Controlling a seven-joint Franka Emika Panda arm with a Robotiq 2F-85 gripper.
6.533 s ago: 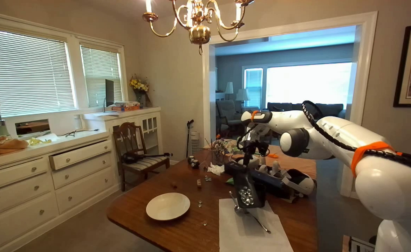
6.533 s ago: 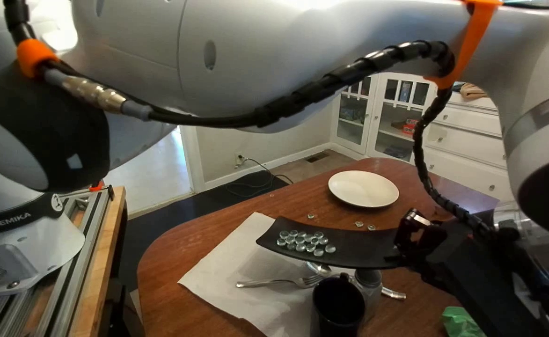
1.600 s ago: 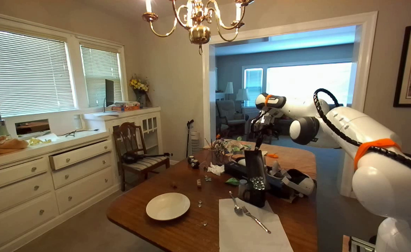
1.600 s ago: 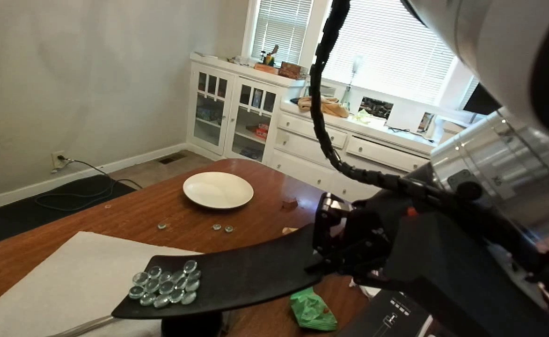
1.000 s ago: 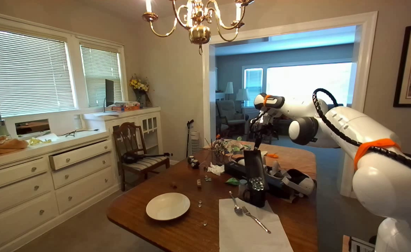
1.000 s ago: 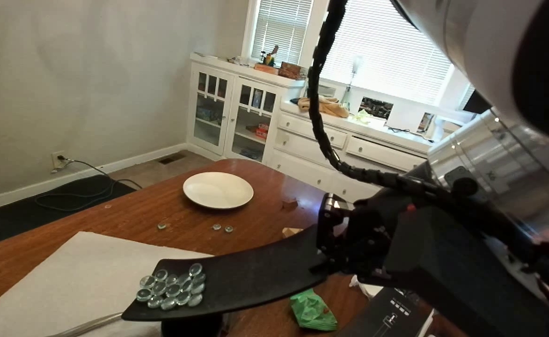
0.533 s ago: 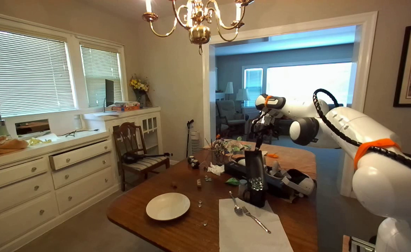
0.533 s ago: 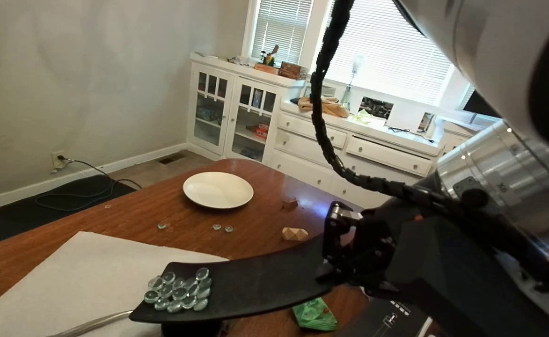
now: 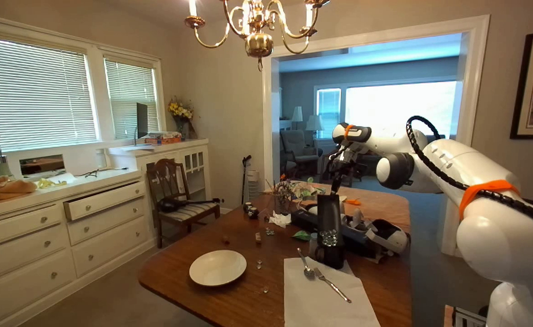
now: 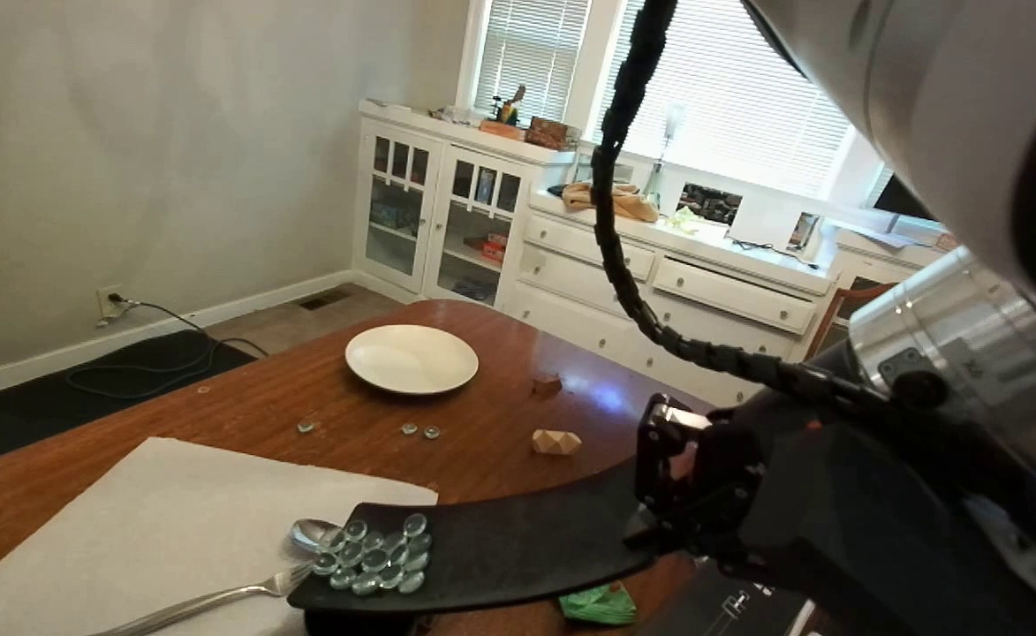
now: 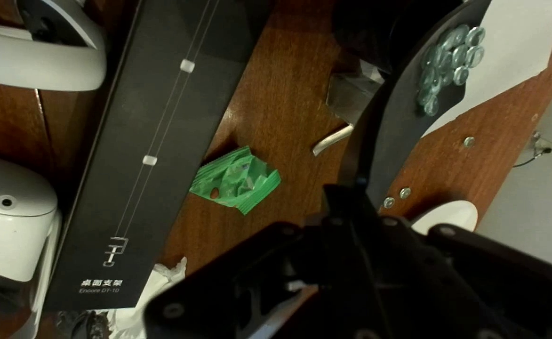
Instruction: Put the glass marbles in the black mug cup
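Note:
Several clear glass marbles (image 10: 376,556) lie clustered toward the free end of a long, curved black tray (image 10: 526,539). My gripper (image 10: 646,526) is shut on the tray's opposite end, and its dark fingertips meet on the tray's edge in the wrist view. Directly below the loaded end stands the black mug cup (image 9: 333,258), its mouth hidden by the tray. Only a strip of the mug (image 10: 359,624) shows under the tray in an exterior view. Whether tray and rim touch, I cannot tell. All the clustered marbles (image 11: 450,61) rest on the tray's surface.
A clear jar (image 9: 314,243) stands beside the mug. Spoon (image 9: 308,272) and fork (image 9: 334,286) lie on white paper (image 9: 325,313). Loose marbles (image 10: 420,431) sit near a white plate (image 10: 412,360). A green wrapper (image 11: 238,181), black box (image 11: 163,141) and headset (image 9: 386,236) are close by.
Over the last second the tray has shifted rightward in an exterior view, uncovering the spoon and more of the fork. Several seconds ago it hung over the paper, farther from the mug. Grip unchanged.

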